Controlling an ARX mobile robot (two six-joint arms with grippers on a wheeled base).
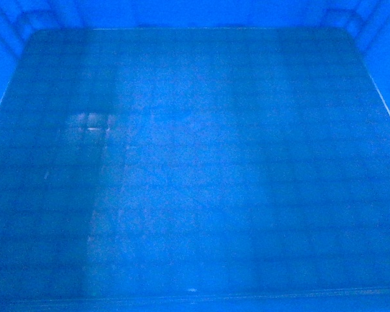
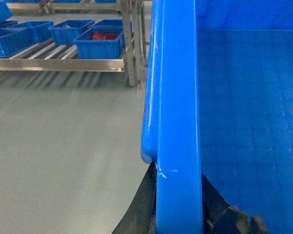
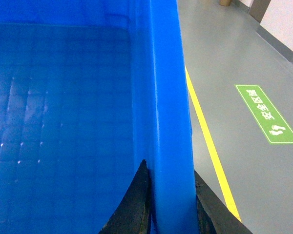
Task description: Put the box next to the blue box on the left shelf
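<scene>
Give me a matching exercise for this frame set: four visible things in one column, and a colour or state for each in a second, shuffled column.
Things:
1. box
2. left gripper
3. floor line
4. floor sign

Descriptions:
A. green with white markings
B. yellow, running alongside the carried crate
C. clamped over a thick blue rim
D. empty, floor showing a faint square grid

Pairs: 1-D, 2-C, 3-B, 4-A

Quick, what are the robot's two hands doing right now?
Left tool: shut on the box's left rim.
Right tool: shut on its right rim.
</scene>
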